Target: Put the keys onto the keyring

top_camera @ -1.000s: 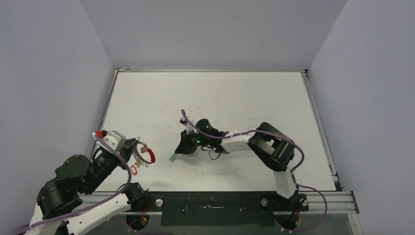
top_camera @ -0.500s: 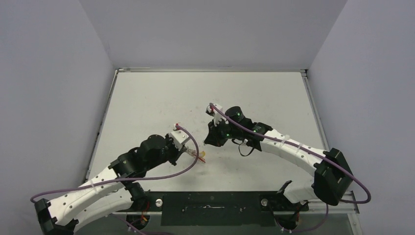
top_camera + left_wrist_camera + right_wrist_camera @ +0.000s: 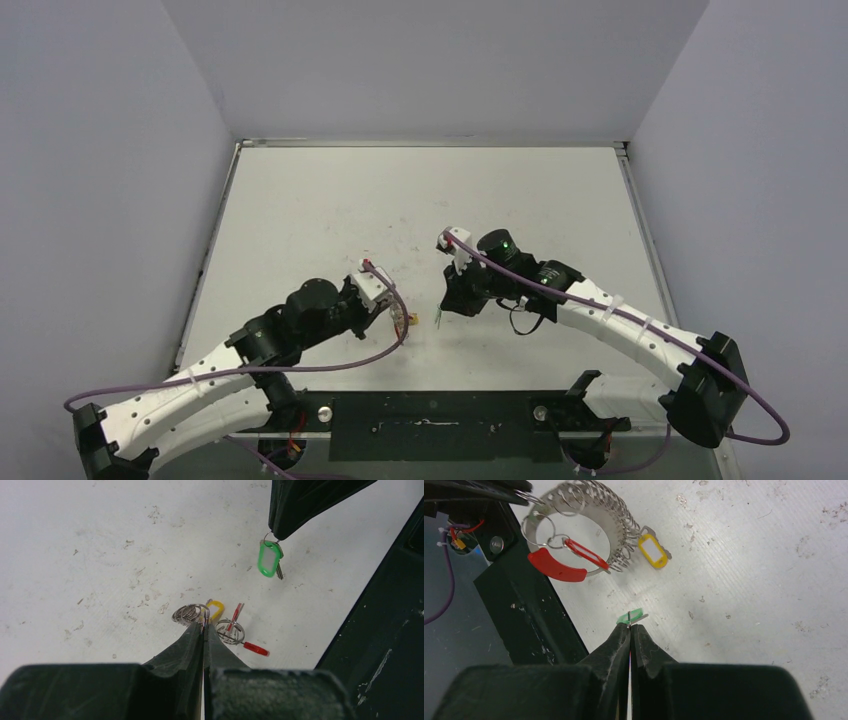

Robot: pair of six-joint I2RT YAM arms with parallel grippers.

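Observation:
The keyring point(image 3: 616, 527), a silvery ring crowded with small split rings and a red plastic piece point(image 3: 555, 566), hangs just above the table. My left gripper point(image 3: 204, 625) is shut on its wire. A red-tagged key point(image 3: 584, 554) and a yellow-tagged key point(image 3: 653, 550) hang on it. My right gripper point(image 3: 630, 625) is shut on the small ring of a green-tagged key point(image 3: 270, 559), which dangles below its fingers point(image 3: 300, 505), a short way right of the keyring. In the top view the left gripper point(image 3: 385, 302) and right gripper point(image 3: 445, 310) stand close together near the table's front middle.
A black mounting rail point(image 3: 430, 412) runs along the near table edge, close to both grippers; it shows as a dark slab point(image 3: 390, 630) in the left wrist view. Grey walls enclose the white table point(image 3: 420, 190) on three sides.
The left arm has swung from the front left out to the table's middle with the keyring. The right gripper has moved right and up with the green-tagged key.

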